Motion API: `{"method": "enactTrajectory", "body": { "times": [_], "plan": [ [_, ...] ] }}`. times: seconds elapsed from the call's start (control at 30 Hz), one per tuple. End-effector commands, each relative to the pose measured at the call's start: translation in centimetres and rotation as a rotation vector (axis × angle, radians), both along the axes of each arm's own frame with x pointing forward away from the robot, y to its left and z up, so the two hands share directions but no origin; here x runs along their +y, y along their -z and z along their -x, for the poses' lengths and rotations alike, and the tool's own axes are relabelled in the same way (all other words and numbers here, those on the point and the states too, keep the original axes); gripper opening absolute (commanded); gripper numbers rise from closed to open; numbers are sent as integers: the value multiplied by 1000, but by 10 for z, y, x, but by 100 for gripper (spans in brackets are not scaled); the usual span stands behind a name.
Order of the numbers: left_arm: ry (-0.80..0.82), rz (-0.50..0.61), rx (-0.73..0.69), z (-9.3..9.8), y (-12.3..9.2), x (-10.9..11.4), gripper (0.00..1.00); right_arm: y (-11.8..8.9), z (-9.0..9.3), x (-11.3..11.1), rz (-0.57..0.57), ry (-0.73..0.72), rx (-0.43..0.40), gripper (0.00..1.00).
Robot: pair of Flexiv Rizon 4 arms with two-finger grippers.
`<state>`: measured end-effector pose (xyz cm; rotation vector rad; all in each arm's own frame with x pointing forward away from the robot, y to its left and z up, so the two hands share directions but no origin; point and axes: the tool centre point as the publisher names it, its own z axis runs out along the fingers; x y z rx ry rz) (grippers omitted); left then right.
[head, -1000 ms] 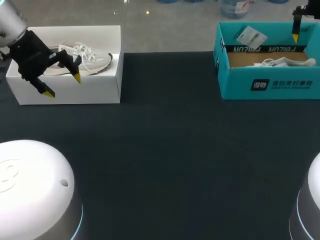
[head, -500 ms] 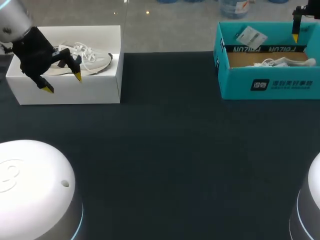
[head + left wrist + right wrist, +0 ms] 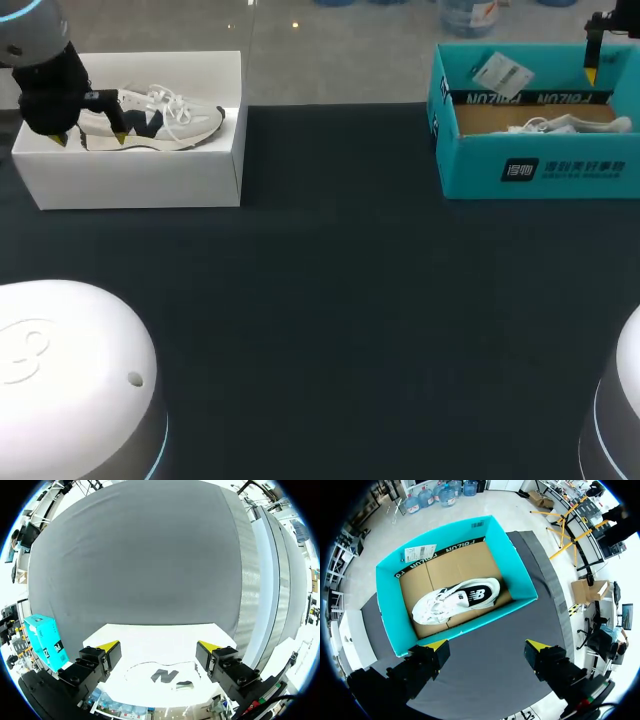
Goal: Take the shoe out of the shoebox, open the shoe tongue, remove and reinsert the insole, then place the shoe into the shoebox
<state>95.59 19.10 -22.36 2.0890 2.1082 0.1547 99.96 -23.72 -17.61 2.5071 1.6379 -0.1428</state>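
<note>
"How far along are we?"

"Barely begun, I judge. At the worktop's (image 3: 330, 300) far left corner, the shoe (image 3: 165, 118) lies inside the white shoebox (image 3: 140, 180). My left hand (image 3: 90, 137) hangs over its heel end, fingers spread, gripping nothing."

"And the right?"

"My right hand (image 3: 486, 645) hovers released above the teal shoebox (image 3: 517, 575) at the far right corner. Lifting out, and everything after it, remains."

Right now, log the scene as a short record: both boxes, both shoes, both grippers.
white box: open, on my left side
left shoe: white, inside the white box
teal box: open, on my right side
right shoe: white, lying inside the teal box
left gripper: open, over the left shoe
right gripper: open, above the teal box, holding nothing
</note>
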Motion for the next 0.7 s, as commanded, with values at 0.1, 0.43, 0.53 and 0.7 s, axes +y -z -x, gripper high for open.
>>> {"method": "enactTrajectory", "body": {
  "times": [0.1,0.43,0.53,0.7],
  "plan": [
    [-43,35,179,-88,10,20,100,0,0,0,0,0,-1,100],
    [-8,-3,226,-171,20,41,100,0,0,0,0,0,-1,100],
    [-8,-17,266,-189,28,51,100,0,0,0,0,0,-1,100],
    [-48,-21,289,-214,45,72,100,0,0,0,0,0,-1,100]
  ]
}}
